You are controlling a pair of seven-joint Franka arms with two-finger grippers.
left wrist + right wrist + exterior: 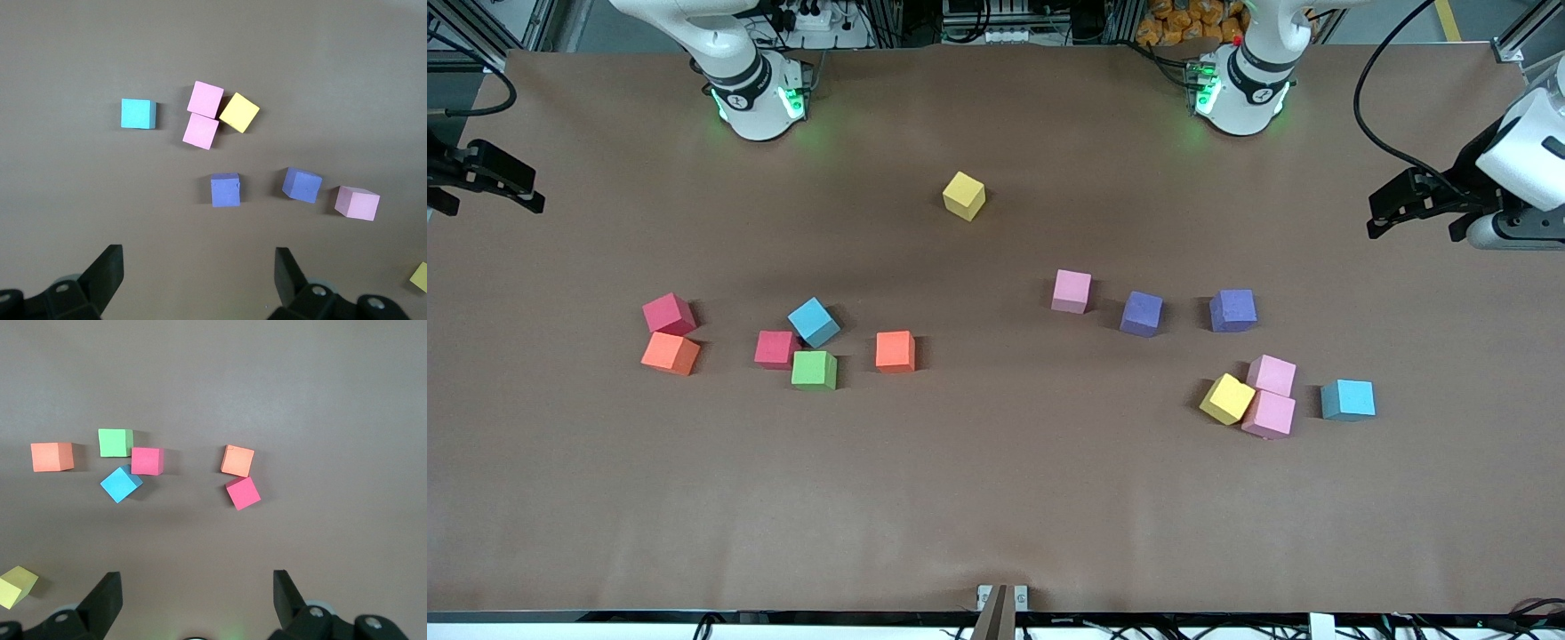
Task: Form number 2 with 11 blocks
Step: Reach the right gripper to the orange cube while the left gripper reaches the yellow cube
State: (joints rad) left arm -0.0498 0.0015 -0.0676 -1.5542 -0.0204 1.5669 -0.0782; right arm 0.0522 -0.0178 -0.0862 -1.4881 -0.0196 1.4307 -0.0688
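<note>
Loose blocks lie scattered on the brown table [996, 498]; no number 2 is in view. Toward the right arm's end sit crimson [669, 314], orange [670, 353], crimson [775, 348], light blue [814, 321], green [815, 370] and orange [895, 351] blocks. Toward the left arm's end sit pink [1072, 291], two purple [1142, 313], yellow [1227, 398], two touching pink [1269, 414] and light blue [1348, 399] blocks. A lone yellow block [964, 196] lies near the bases. My left gripper [1372, 218] [198, 257] and right gripper [535, 194] [197, 580] hang open and empty at the table's ends.
The right arm's base [756, 89] and the left arm's base [1240, 89] stand along the table's edge farthest from the front camera. A small metal bracket [1002, 597] sits at the nearest edge. A wide bare strip of table runs between the blocks and that edge.
</note>
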